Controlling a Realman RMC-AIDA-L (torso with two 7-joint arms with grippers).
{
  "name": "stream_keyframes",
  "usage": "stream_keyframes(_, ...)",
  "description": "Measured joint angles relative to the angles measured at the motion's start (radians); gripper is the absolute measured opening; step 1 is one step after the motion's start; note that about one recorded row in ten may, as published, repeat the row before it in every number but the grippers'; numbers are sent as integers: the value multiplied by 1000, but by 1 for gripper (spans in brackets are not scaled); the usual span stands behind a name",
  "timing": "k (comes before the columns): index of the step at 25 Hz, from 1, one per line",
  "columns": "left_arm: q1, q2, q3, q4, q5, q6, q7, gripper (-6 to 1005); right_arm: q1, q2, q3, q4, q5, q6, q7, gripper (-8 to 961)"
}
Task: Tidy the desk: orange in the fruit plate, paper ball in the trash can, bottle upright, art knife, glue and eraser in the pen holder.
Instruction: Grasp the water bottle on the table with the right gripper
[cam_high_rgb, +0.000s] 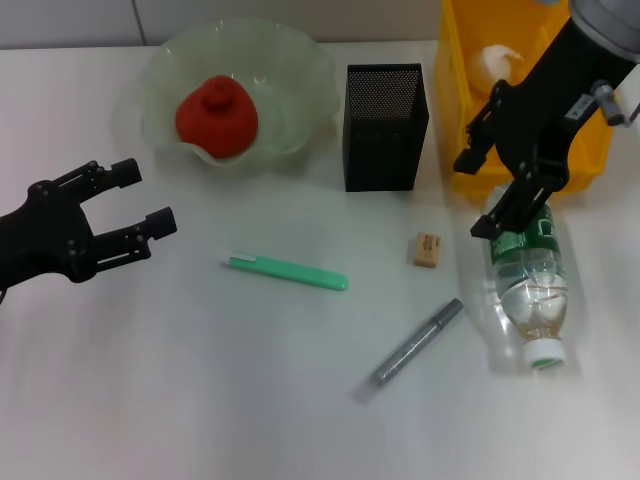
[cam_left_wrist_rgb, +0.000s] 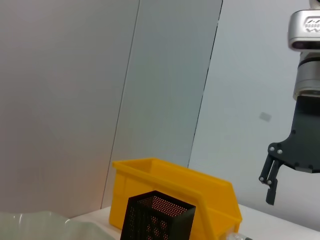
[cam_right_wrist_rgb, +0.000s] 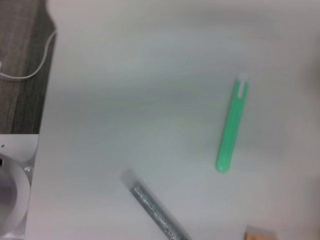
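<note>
Nearest the camera in the head view, the glue (cam_high_rgb: 408, 351) lies as a grey glittery stick, slanted, at lower centre of the white surface (cam_high_rgb: 200, 380). Right of it the bottle (cam_high_rgb: 531, 290) lies on its side at lower right, white-and-green cap toward the bottom edge of the frame. The right tool (cam_high_rgb: 490, 195) hangs just above the bottle's base end with its fingers spread wide, holding nothing; contact with the bottle cannot be confirmed.

The eraser (cam_high_rgb: 427, 249) sits at centre right, between the bottle and the art knife (cam_high_rgb: 288, 271), a green pen-shaped item lying nearly level at centre. The pen holder (cam_high_rgb: 385, 125) stands upright at upper centre with nothing visible inside. The trash can (cam_high_rgb: 470, 110) occupies the upper right corner; the paper ball (cam_high_rgb: 493, 62) shows as a white wad inside it. The fruit plate (cam_high_rgb: 290, 70) sits at upper left with the orange (cam_high_rgb: 216, 116) resting in it.

The left tool (cam_high_rgb: 140, 200) hovers at the left edge of the frame, fingers spread wide, holding nothing, well apart from all items.

In the left wrist view, the trash can (cam_left_wrist_rgb: 175, 185) and pen holder (cam_left_wrist_rgb: 157, 215) appear at the bottom, with the right tool (cam_left_wrist_rgb: 270, 185) at the right edge.

In the right wrist view, the art knife (cam_right_wrist_rgb: 232, 127), glue (cam_right_wrist_rgb: 155, 210) and a corner of the eraser (cam_right_wrist_rgb: 260, 234) show on the surface
</note>
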Motion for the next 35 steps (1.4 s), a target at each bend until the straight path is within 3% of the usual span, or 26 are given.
stream_keyframes(4,5,-4,1,8,6,3,17,859,-7,42,-23,-36,-73,5,133,789)
stream_keyframes(13,4,-4,9,8,8,2,34,859,-10,52,-29,-38,-85,16,201,789)
stream_keyframes(22,-3,-14,10,4,8,4,20,859,-38,35,-27,-26,-114,21,-114,789)
stream_keyframes(29,-3,-20,2,2,1,18,15,859,-39,59,-33,-32,-120,0,-179,788)
stream_keyframes(35,3,-18,-4,-1,0,-17,0,859,-52,68,-34,-37,-122,-56,-403,788)
